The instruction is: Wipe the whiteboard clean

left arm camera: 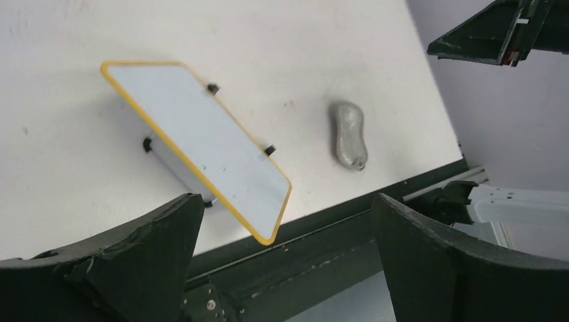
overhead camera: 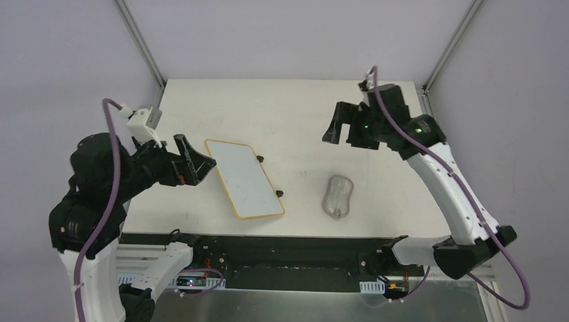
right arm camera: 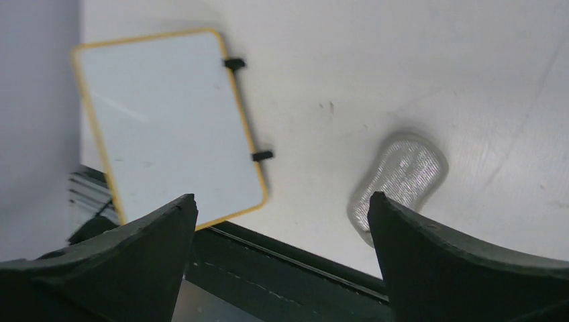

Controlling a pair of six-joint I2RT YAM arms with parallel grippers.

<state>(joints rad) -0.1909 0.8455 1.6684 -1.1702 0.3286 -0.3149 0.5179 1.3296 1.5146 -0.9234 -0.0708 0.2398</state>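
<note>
Left gripper (overhead camera: pixel 196 159) hangs wide open & empty, over the table's (overhead camera: pixel 295 107) left part, beside the whiteboard's far corner. Right gripper (overhead camera: pixel 341 133) is spread apart too, nothing in it, up over the far right part of the table, well apart from everything.

Whiteboard (overhead camera: pixel 241 178) lies left of centre, skewed, its near corner right by the front edge. Grey pad (overhead camera: pixel 337 196) sits near that front edge as well, right of centre, apart from the board.

Trouble spots, by the look of it:
- Nobody pins the board. A wiping stroke toward the front edge could shove it off the table.
- It rides on small black feet, 2 showing along 1 long side, so a push near a corner may rock or pivot it.
- The pad looks soft & lumpy, so a shallow pinch could let it squirm out mid-wipe.

Materials & shapes:
- **Board:** flat rectangle w/ rounded corners, smooth glossy white face, thin tan rim. The face reads blank bar a few faint specks in the left wrist view; ink or dirt, can't tell.
- **Pad:** oblong, pinched at the waist, greyish w/ a fine grainy sheen.
- **Table:** matte white, lightly scuffed.
</note>
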